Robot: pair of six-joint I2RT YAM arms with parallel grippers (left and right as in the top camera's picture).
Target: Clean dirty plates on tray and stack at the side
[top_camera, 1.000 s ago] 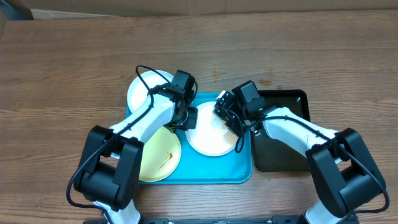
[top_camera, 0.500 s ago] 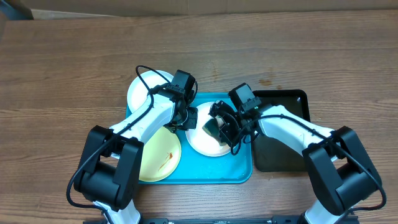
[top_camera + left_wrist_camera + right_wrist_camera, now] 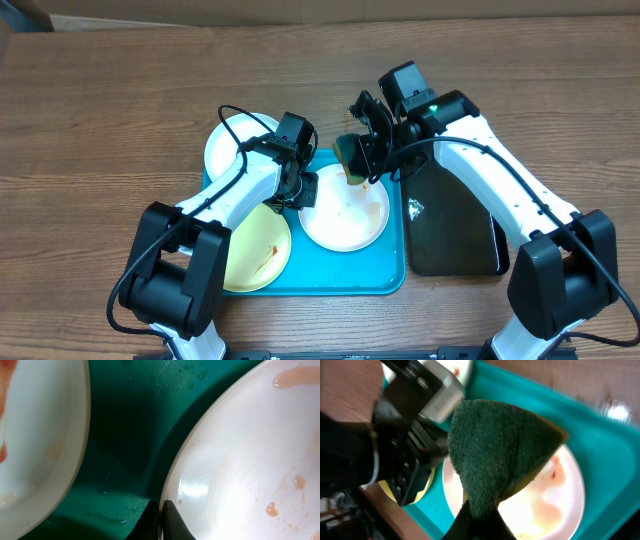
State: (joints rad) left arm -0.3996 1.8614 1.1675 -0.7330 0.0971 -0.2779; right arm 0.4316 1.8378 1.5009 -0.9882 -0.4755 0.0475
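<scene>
The turquoise tray [image 3: 335,282] is lying on the wooden table [image 3: 100,100] and is carrying all three plates. At the left, the rear white plate [image 3: 232,150] is sitting over the tray's far-left corner and is reaching partly beyond the rim. The yellow plate [image 3: 255,255] is lying at the near-left and is showing an orange-brown streak. The left gripper [image 3: 296,192] is resting low between these and the centre white plate [image 3: 345,215]. Its jaws are standing closed, pinching that plate's left rim. The left wrist view is showing pinkish-brown smears on the centre white plate. Further right, the right gripper [image 3: 368,152] is hovering over the far edge of the centre white plate. Its jaws are standing closed on a dark green sponge [image 3: 350,158] with a yellow edge. The sponge is hanging above the plate; contact cannot be confirmed. At the far right, a black tray [image 3: 455,235] is lying just beside the turquoise tray.
</scene>
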